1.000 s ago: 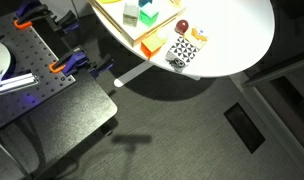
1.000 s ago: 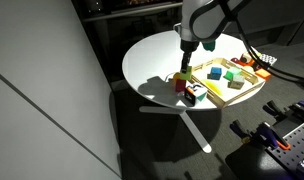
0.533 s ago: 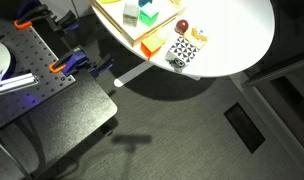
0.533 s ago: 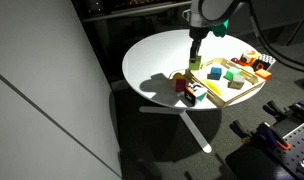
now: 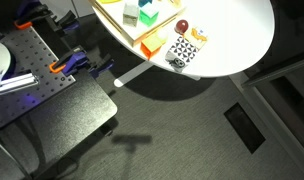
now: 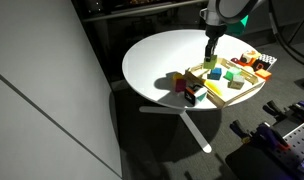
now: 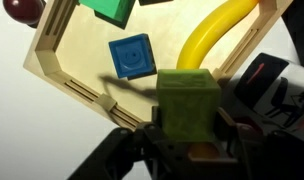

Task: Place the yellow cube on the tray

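Note:
My gripper (image 7: 189, 132) is shut on the yellow cube (image 7: 187, 98), which looks yellow-green in the wrist view. I hold it in the air over the near corner of the tray (image 7: 67, 75), a tan floor with a tan rim. In an exterior view the gripper (image 6: 210, 58) hangs above the tray (image 6: 223, 98) at its table-centre end. The tray's rim also shows in an exterior view (image 5: 150, 47), where the gripper is out of frame.
In the tray lie a blue cube (image 7: 130, 55), a green block (image 7: 107, 8) and a yellow curved piece (image 7: 207, 35). A dark red ball (image 5: 180, 26) and a black-and-white patterned square (image 5: 182, 55) sit beside the tray on the round white table (image 6: 157, 62).
My gripper has moved from beside the red cube to over the tray, carrying the yellow cube with it.

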`<state>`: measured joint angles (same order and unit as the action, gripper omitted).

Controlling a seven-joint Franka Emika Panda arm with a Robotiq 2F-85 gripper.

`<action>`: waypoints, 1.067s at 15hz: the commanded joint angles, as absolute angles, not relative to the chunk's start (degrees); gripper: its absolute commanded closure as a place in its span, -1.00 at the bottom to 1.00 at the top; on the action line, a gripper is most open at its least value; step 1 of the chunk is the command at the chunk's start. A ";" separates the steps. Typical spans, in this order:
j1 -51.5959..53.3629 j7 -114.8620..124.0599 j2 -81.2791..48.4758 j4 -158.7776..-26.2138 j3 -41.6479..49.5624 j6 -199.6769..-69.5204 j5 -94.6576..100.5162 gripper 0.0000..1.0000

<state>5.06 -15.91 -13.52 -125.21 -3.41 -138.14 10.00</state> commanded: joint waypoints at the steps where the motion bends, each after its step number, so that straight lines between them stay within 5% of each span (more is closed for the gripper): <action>1: 4.01 -13.54 -7.80 -129.87 -2.89 -139.45 11.01 -0.59; 5: 3.77 -12.71 -2.64 -131.95 -3.02 -141.39 10.25 -1.00; 16: 4.60 -11.24 9.77 -131.41 -3.55 -123.57 7.66 -1.00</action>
<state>4.50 -12.38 6.39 -130.85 -3.23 -129.47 9.35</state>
